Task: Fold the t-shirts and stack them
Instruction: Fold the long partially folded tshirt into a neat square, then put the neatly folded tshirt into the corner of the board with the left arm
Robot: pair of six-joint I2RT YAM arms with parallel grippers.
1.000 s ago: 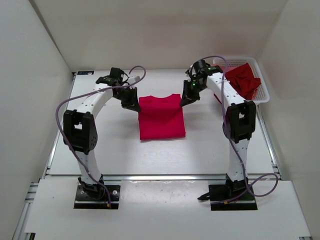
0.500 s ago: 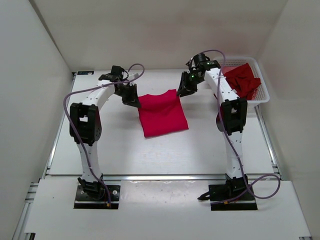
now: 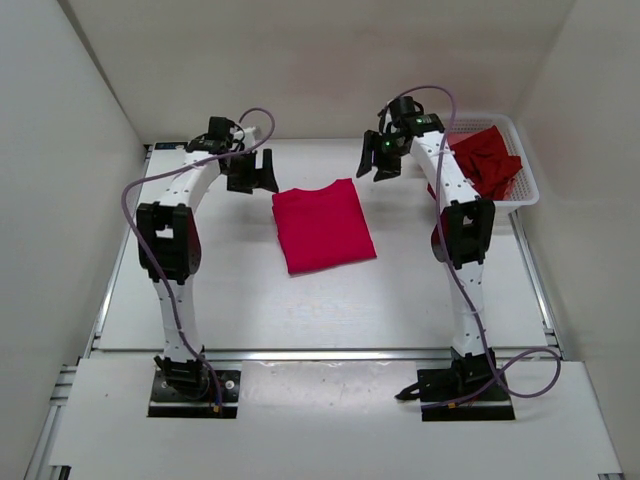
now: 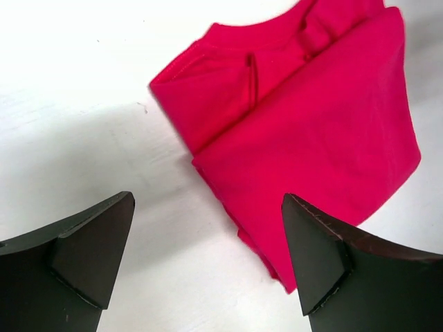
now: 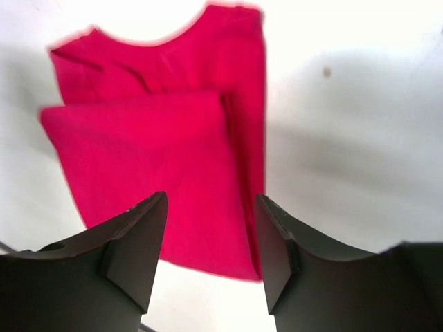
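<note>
Though slightly skewed, the t-shirt (image 3: 322,226) (collar far) points away.

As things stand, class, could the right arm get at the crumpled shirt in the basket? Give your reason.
Probably yes. The right gripper hangs open and empty, the basket sits just beside that arm, open-topped, and the crumpled shirt lies uncovered.

No writing or label can be read
</note>
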